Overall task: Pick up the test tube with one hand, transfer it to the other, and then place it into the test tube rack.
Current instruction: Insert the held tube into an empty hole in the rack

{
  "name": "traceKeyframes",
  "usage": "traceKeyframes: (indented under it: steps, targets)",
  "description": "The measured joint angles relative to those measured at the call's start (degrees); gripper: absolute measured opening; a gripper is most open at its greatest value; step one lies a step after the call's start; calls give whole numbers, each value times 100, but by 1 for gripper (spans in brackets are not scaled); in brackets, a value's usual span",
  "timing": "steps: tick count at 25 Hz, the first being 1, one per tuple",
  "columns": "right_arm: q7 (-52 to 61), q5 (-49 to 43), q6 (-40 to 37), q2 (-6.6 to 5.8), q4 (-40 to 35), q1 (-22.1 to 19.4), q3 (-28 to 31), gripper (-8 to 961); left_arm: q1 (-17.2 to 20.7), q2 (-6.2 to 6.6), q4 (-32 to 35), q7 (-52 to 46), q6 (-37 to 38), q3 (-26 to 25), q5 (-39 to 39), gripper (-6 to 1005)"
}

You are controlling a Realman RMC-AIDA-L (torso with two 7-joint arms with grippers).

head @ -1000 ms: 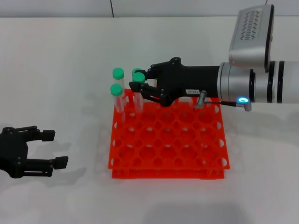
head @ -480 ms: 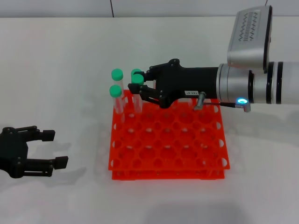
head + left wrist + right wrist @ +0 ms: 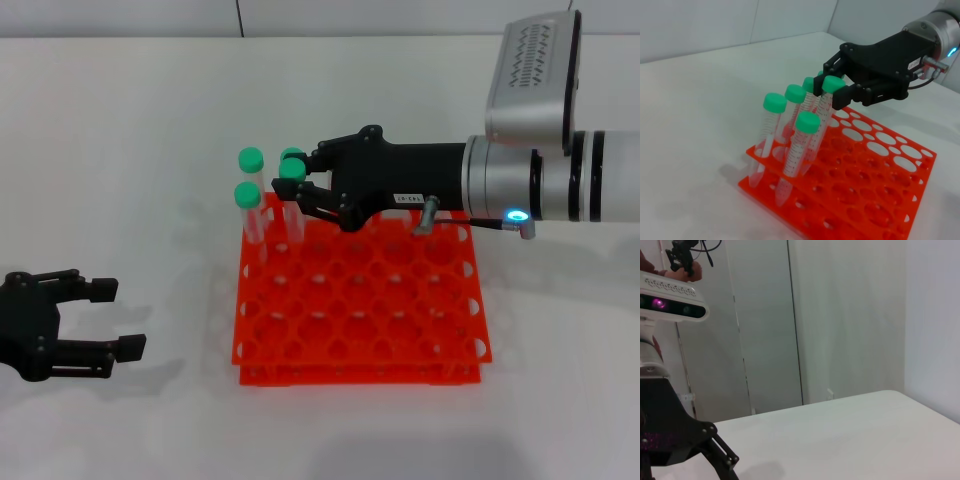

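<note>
white table (image 3: 150, 120); pale wall panels (image 3: 840, 315) (vertical seams); even light

White table (image 3: 150, 130) under everything; pale wall panels (image 3: 840, 315) behind, vertical seams visible.

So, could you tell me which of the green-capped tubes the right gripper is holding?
The tube whose cap sits between the right gripper's fingers, near the rack's far-left corner; the others stand free.
</note>
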Motion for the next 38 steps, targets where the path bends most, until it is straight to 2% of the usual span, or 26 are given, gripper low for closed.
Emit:
traceKeyframes:
  steps: [38]
  targets:
    - [72, -44, 53, -9, 80, 62, -73, 272, -53, 0, -70, 0, -9, 0, 13, 881]
